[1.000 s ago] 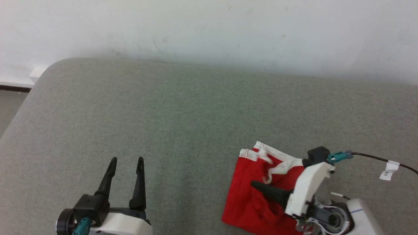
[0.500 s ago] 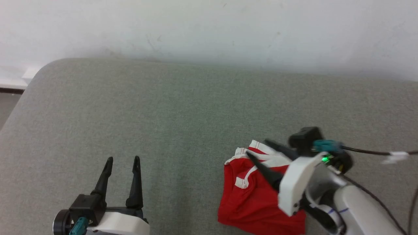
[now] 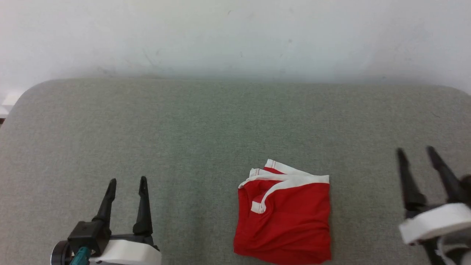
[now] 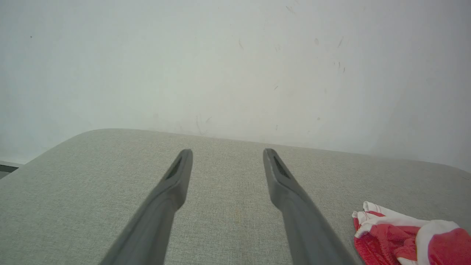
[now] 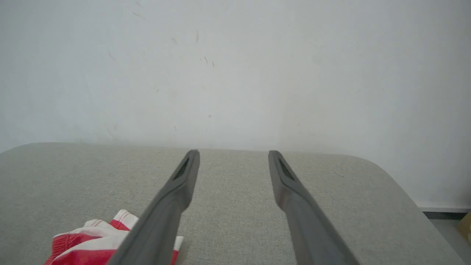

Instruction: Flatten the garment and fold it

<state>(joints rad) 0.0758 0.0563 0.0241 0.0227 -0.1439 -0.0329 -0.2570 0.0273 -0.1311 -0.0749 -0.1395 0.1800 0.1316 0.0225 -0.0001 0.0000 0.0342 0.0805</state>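
We see our left gripper (image 3: 127, 180) and right gripper (image 3: 415, 150) well above the grey upholstered surface (image 3: 206, 125), both spread wide and holding nothing. Bare fabric runs ahead of each to the rounded far edge below the white wall (image 3: 235, 36). The red shorts (image 3: 287, 221), folded into a rough square, lie between the two, slightly nearer the right, touching neither.

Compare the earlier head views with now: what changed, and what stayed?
The right gripper let go of the shorts and pulled away to the right, jaws open. The shorts now lie folded and free. The left gripper stayed open and idle.
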